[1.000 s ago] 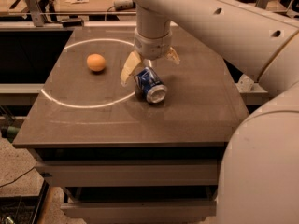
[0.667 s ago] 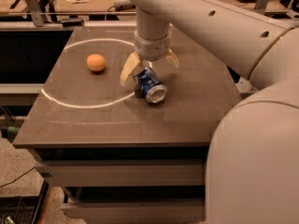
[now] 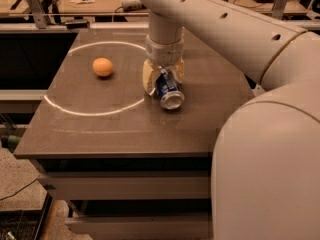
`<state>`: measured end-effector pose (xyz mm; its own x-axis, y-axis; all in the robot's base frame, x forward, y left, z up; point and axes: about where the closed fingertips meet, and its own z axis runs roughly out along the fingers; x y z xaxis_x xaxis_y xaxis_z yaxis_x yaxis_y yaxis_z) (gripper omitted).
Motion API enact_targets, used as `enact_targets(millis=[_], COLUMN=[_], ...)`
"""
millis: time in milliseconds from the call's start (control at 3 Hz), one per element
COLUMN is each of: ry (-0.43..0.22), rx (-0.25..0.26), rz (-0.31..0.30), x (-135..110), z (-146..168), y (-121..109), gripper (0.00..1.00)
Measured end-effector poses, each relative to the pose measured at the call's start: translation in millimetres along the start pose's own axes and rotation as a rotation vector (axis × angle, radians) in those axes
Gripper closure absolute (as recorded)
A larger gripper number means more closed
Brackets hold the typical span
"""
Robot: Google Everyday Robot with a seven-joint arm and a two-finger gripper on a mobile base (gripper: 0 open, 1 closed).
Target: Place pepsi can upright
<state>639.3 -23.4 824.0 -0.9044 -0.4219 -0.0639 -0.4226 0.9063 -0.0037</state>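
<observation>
One: Where is the pepsi can (image 3: 168, 87) found against the gripper (image 3: 163, 82)?

Two: It is lying on its side on the table (image 3: 125, 131), between the still-closing cream fingers (image 3: 148, 80), one to its left flank and one to its right. The gripper is lowered straight from above, at mid-table. The silver end of the can is turned toward the near right; the blue body runs back under the wrist.

One: How is the can placed against the marked ring?

Two: It is set at the right side of the white circle (image 3: 75, 111), about on the line.

One: What open room is seen around it?

Two: Bare tabletop is seen on the near side up to the near edge, and more to the left. An orange (image 3: 103, 67) is seen inside the circle, well apart to the left of the can. The left edge lies far beyond that. To the right, the surface is partly hidden by the robot's arm (image 3: 215, 24) and its bulky white body (image 3: 270, 174), so the right edge cannot be followed. The far edge is well behind the gripper.
</observation>
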Motion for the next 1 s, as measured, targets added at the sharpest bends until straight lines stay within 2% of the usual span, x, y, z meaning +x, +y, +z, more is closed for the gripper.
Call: enact_targets(millis=[667, 1000], ry=[0.009, -0.030], rx=[0.000, 0.017], rz=[0.002, -0.024], x=[2, 3], z=[-3, -19], y=[-1, -7], gripper=[0.88, 1.00])
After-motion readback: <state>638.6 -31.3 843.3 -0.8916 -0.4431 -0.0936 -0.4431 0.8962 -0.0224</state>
